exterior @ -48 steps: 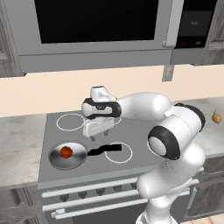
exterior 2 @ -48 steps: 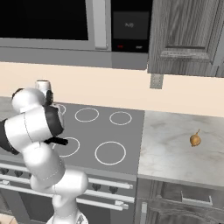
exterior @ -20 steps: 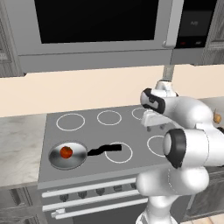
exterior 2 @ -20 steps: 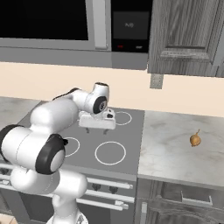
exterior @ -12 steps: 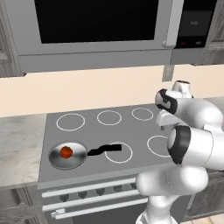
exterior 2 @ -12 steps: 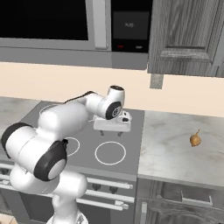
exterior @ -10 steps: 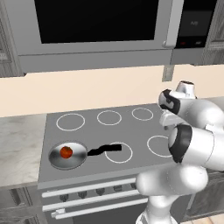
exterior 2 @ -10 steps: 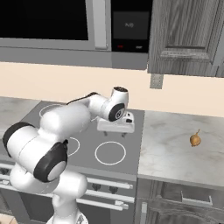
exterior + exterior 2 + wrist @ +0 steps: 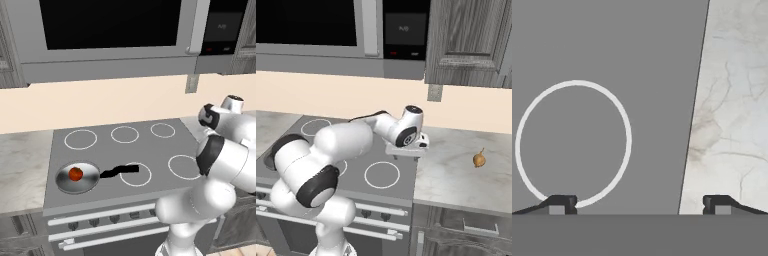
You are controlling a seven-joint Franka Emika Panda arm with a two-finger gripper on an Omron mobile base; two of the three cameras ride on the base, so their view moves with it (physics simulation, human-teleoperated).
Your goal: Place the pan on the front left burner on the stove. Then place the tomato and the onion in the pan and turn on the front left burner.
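Now arm reaches rightward, gripper [image 9: 406, 154] spread wide, empty, above stove [image 9: 406, 165] edge.

This is a home kitchen, computer-rendered. A flat grey stove [image 9: 122, 150] with six white ring burners sits in a run of cabinets, with dark knobs and pale bar handles along its near front. A built-in microwave [image 9: 112, 35] with a dark glass door hangs over it. Pale marble-look counter [image 9: 466, 167] runs to either side of the stove. A cream backsplash [image 9: 100, 107] with a wall outlet [image 9: 434, 93] runs behind. Grey wood-grain cabinets [image 9: 468, 42] hang at upper right, with matching drawers below the counter. A pan [image 9: 77, 177] holding a tomato [image 9: 75, 173] sits on the stove, and an onion [image 9: 479, 159] lies on the right counter.
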